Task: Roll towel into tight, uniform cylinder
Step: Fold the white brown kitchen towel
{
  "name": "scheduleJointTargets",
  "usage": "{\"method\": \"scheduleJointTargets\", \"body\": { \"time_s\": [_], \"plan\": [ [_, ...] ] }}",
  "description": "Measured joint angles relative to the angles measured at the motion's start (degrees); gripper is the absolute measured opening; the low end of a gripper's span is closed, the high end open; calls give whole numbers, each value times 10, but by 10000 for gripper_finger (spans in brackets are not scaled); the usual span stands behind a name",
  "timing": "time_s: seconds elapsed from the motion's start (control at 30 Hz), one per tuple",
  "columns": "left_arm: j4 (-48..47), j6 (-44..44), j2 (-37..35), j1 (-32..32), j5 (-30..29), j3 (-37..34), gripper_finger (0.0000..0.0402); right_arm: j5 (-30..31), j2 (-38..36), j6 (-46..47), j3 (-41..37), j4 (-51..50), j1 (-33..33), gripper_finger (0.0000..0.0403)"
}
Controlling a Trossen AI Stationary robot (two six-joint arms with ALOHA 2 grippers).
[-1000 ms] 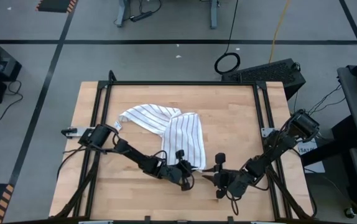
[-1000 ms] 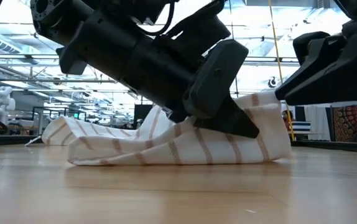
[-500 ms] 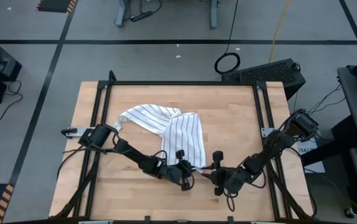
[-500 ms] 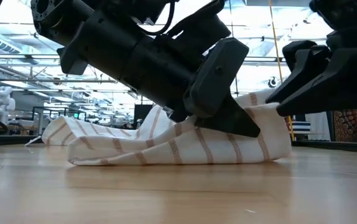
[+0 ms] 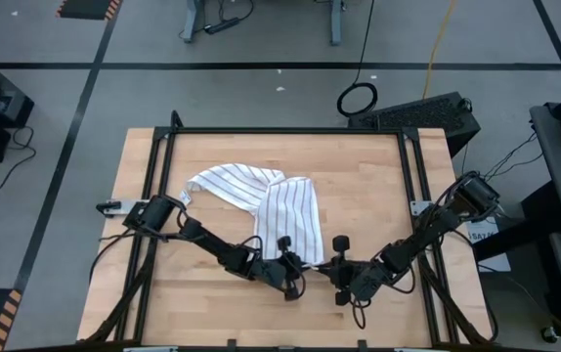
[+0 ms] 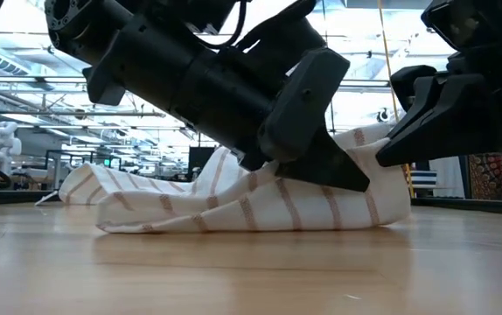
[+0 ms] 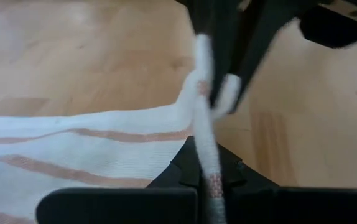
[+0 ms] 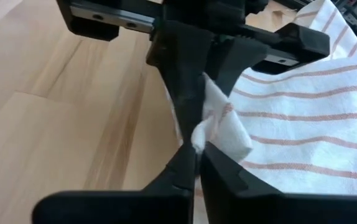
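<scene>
Bench (image 5: 368, 196) carries the towel (image 5: 285, 210), crumpled mid-surface and unrolled. Left hand (image 5: 298, 264) and right hand (image 5: 327, 266) both pinch its near corner, clenched together, probably to straighten that edge before rolling.

Towel (image 6: 233, 206) corner perhaps behind end effectors

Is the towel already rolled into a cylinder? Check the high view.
No. The towel lies loosely folded and spread across the wooden table, with no rolled cylinder anywhere.
</scene>
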Motion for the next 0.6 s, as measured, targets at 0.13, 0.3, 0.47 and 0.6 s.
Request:
{"method": "scheduleJointTargets", "body": {
  "time_s": [0.13,0.3,0.47,0.6],
  "plan": [
    [-8,7,0,0,17,0,6,2,0,2,0,2,0,10],
    [-22,4,0,0,17,0,9,2,0,1,0,6,2,3],
    [-27,4,0,0,15,0,38,3,0,0,0,9,2,3],
    [-28,4,0,0,14,0,70,3,0,-1,0,15,2,3]
  ]
}}
